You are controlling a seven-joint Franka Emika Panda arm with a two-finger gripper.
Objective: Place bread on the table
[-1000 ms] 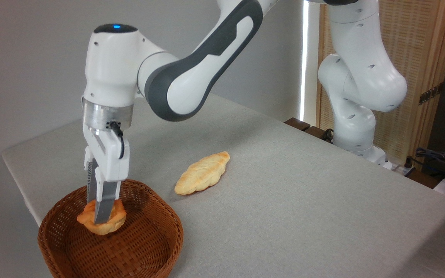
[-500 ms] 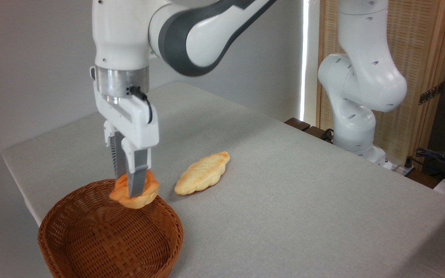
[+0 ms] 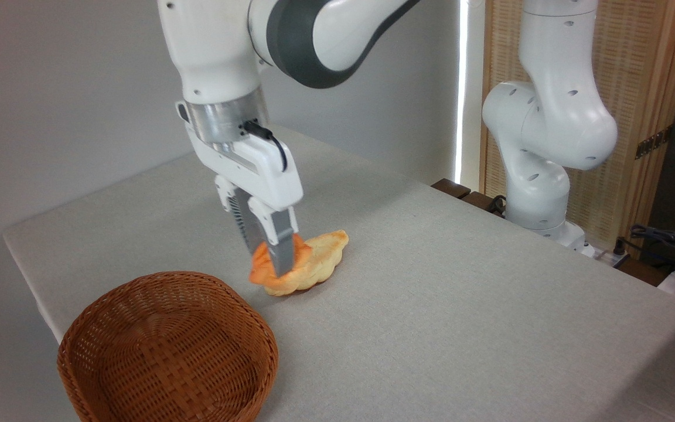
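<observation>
The golden-orange knotted bread hangs in the air, pinched between the fingers of my gripper, which is shut on it. It is held above the light grey table, to the right of and beyond the wicker basket, and in the picture it overlaps the left end of the pale braided bread. The bun is tilted, partly hidden by the near finger.
A brown wicker basket stands empty at the table's front left corner. The long pale leaf-shaped braided bread lies on the table just behind the held bun. The arm's white base stands at the far right edge.
My gripper has lifted the bun out of the basket and carried it up and to the right, over the table near the braided bread. The basket now holds nothing.
</observation>
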